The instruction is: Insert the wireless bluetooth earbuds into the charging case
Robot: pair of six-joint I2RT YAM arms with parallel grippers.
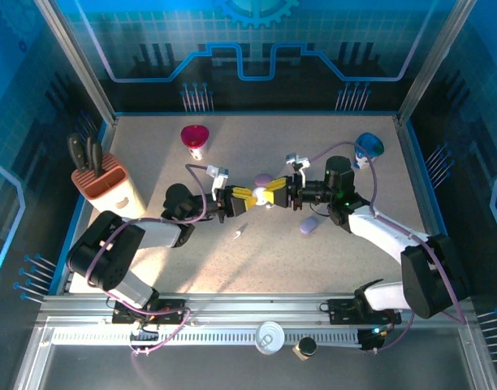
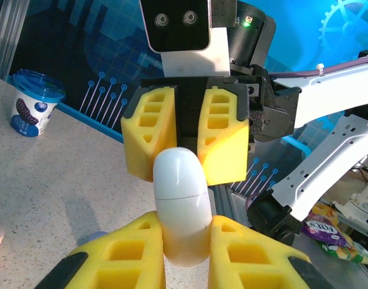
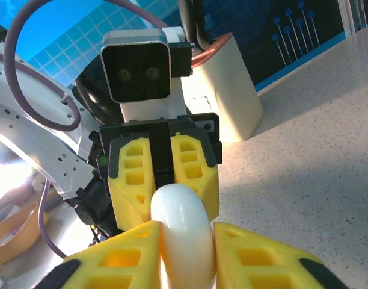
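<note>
Left arm (image 1: 155,234) and right arm (image 1: 386,231) reach inward, jaws gripping one white case (image 2: 181,205).

No legible text, lettering on colourful packet (image 2: 328,232) too blurred

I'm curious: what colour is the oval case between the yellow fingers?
The case is white, clearest in the left wrist view.

Both arms reach inward, left hand (image 1: 252,197) and right hand (image 1: 270,197) facing fingertip to fingertip, both clamped on one case (image 2: 181,198).
</note>
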